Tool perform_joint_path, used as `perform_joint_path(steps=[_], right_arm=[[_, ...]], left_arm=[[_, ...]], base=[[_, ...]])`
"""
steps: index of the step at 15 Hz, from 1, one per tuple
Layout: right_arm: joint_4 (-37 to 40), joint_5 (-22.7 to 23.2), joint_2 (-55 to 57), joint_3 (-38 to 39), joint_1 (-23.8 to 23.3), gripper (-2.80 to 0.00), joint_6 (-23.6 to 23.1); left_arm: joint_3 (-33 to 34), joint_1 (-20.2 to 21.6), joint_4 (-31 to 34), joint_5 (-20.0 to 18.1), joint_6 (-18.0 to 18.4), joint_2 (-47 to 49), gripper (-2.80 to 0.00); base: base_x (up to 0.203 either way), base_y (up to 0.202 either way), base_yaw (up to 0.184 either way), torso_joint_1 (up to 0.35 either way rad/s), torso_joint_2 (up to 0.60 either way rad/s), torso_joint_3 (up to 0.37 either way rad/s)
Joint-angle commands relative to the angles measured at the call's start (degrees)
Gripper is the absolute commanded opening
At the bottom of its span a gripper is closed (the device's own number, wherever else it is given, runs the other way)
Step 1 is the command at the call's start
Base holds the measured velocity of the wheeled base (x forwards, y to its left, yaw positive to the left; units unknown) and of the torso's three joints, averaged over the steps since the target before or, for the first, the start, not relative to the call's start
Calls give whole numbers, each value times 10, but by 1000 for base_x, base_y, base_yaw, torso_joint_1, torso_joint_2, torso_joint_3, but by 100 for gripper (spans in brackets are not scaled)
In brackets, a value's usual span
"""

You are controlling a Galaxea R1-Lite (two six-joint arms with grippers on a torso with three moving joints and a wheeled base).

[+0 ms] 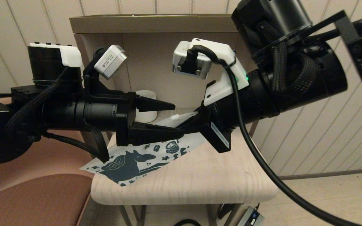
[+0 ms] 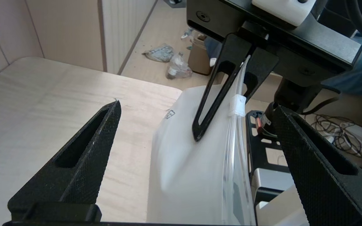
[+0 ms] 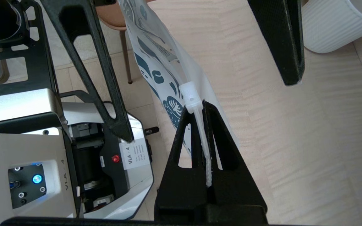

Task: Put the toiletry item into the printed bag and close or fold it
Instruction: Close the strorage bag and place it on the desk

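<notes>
Pinching printed bag (image 1: pixel 137 158) zip edge, right claw (image 3: pixel 203 108), left claw (image 1: pixel 168 121) spread, label "VLA - 4" (image 3: pixel 134 155)

The right pincer (image 3: pixel 203 105) is pinched shut on the zip edge of the printed bag (image 3: pixel 156 59), its two black fingers (image 3: pixel 214 131) meeting just below the white zip slider (image 3: pixel 190 95). The bag is lifted and stretches away from the grip, teal print facing the table's edge. The left pincer (image 3: pixel 206 103) is spread wide, one finger (image 3: pixel 286 44) over the pale wooden table (image 3: pixel 294 141), the other (image 3: pixel 99 75) beyond the edge. A white ribbed mug (image 3: pixel 335 28) stands on the table.
</notes>
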Motion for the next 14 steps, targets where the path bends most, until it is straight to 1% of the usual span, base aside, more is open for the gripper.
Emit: perform_joint_path(steps=[1, 3, 14], right_arm=[[2, 1, 0, 0, 0, -280, -1], [2, 1, 0, 1, 0, -280, -1], [2, 1, 0, 0, 2, -280, -1]], left_arm=[[-3, 2, -2, -3, -1, 0, 0], [-7, 8, -2, -3, -2, 0, 0], [-9, 9, -2, -2, -1, 3, 0]], base=[[0, 0, 0, 0, 0, 0], [0, 0, 0, 0, 0, 0], [0, 0, 0, 0, 0, 0]])
